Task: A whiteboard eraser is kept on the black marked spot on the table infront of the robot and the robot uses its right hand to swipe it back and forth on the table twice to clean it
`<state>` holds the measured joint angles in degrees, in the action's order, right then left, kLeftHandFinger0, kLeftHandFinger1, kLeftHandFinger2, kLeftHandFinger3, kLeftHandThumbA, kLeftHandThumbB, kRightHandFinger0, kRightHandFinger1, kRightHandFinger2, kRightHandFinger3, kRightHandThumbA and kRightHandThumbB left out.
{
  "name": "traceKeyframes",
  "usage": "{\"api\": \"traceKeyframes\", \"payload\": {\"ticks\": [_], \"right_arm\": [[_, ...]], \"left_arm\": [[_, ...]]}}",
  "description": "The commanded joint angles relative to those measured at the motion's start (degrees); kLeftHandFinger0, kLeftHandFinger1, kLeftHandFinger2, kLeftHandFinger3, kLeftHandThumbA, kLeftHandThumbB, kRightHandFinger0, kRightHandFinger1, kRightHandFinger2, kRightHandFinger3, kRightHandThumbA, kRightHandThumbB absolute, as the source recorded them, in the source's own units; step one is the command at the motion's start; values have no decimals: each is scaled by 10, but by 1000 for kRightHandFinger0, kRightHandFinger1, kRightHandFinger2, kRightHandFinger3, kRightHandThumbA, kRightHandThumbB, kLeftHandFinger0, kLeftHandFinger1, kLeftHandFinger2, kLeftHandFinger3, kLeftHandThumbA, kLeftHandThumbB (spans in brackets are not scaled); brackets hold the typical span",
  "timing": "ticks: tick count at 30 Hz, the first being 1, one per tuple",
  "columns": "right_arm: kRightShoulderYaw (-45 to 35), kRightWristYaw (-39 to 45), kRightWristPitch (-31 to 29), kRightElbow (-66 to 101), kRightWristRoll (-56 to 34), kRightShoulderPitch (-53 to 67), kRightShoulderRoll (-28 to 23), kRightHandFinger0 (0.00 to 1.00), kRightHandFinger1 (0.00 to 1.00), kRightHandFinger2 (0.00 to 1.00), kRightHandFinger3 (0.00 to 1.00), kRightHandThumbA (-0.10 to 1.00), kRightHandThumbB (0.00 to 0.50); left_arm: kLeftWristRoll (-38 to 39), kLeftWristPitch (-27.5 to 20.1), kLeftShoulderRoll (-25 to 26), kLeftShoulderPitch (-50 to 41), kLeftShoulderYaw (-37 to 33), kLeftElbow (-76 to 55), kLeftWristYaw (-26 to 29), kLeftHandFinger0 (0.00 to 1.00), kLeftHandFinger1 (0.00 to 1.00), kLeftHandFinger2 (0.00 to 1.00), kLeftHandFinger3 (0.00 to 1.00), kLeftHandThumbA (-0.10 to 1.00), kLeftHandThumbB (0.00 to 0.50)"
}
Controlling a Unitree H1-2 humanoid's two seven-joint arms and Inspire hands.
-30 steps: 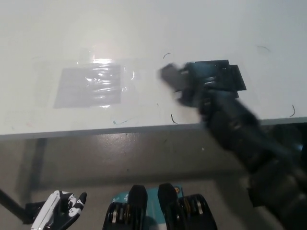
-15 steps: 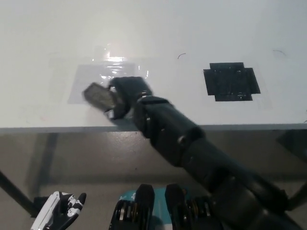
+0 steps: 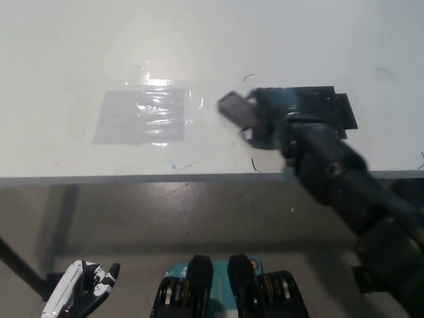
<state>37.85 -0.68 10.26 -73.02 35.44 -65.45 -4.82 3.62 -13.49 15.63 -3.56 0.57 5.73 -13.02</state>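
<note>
The fingers of the black right hand are wrapped around the eraser, holding it. The eraser pokes out to the left of the hand and looks a bit tilted, though the picture is too blurry to be sure. I cannot tell if its flat side is really pressed on the table.

What could go wrong? If the eraser is tipped up, only its edge would rub and the table would not get clean. The hold also looks like it is only on one end, so a fast swipe could twist the eraser or knock it loose. And the hand is close to the front edge of the table, so a dropped eraser might slide off onto the floor.

The hand sits just to the left of the black marked spot, partly covering it. To the left of the eraser, a bit apart, is a shiny clear sheet on the table. The black arm reaches up from the bottom right, crossing over the table edge.

The white left hand rests low at the bottom left, fingers loose and holding nothing.
</note>
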Motion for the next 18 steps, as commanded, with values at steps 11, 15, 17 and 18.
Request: {"api": "traceKeyframes", "payload": {"ticks": [11, 15, 17, 18], "right_arm": [[-70, -2, -11, -35, -49, 83, -204, 1000, 1000, 1000, 1000, 649, 217], [-155, -14, -23, -12, -101, 98, -258, 1000, 1000, 1000, 1000, 728, 230], [-171, -9, -23, -15, -103, 102, -273, 1000, 1000, 1000, 1000, 720, 225], [-182, -8, -20, -10, -106, 106, -280, 1000, 1000, 1000, 1000, 709, 224]], "left_arm": [[-1, -15, 6, -1, 0, -6, -3, 0, 0, 0, 0, 553, 289], [1, -9, 9, 2, 5, -4, 0, 0, 0, 0, 0, 558, 295], [-2, -11, 7, 0, 4, -4, 2, 0, 0, 0, 0, 572, 292], [-5, -16, 7, 0, 3, -1, 2, 0, 0, 0, 0, 576, 292]]}}
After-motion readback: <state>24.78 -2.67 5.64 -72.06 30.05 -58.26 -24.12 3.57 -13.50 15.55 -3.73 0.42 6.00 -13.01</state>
